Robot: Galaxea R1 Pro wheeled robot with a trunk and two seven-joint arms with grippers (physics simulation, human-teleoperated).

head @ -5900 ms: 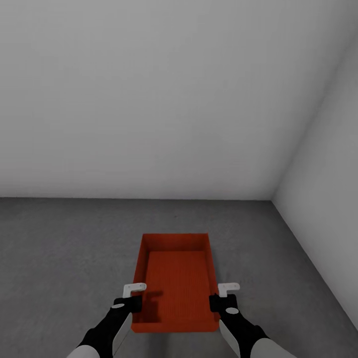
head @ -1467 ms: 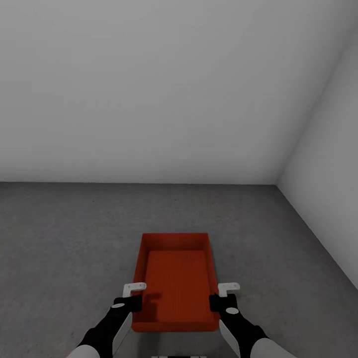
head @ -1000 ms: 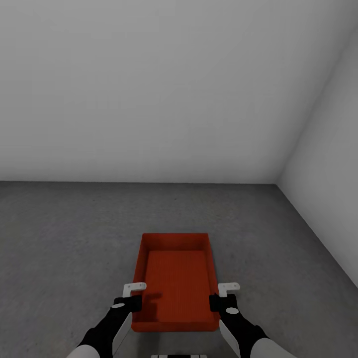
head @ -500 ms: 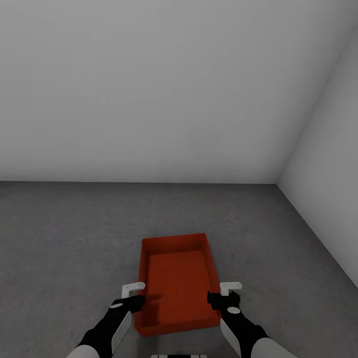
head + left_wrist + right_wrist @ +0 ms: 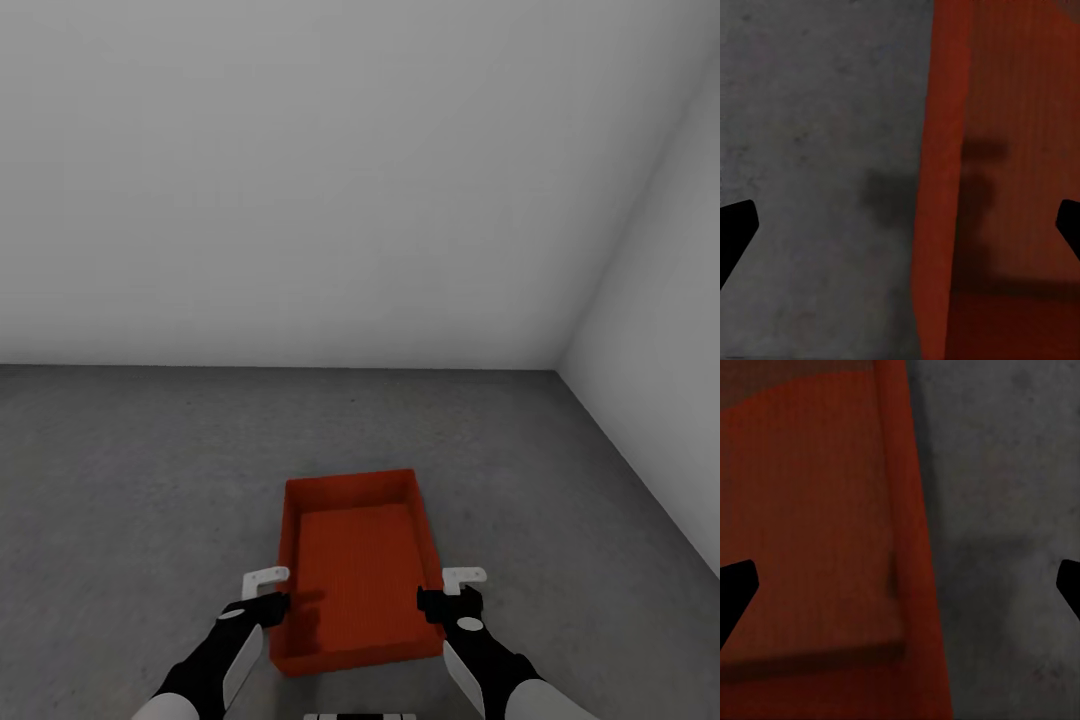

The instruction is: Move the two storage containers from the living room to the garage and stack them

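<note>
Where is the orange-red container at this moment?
In the head view, the container lies on the grey floor, low at centre, between the left gripper and the right gripper.

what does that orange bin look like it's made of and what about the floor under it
The bin looks like moulded plastic: even orange-red colour, thin walls, fine ribbing, matte finish. The floor looks like bare concrete: dark grey, mottled, dull, no seams. Both are simulator renders, so this is by look alone.
</note>
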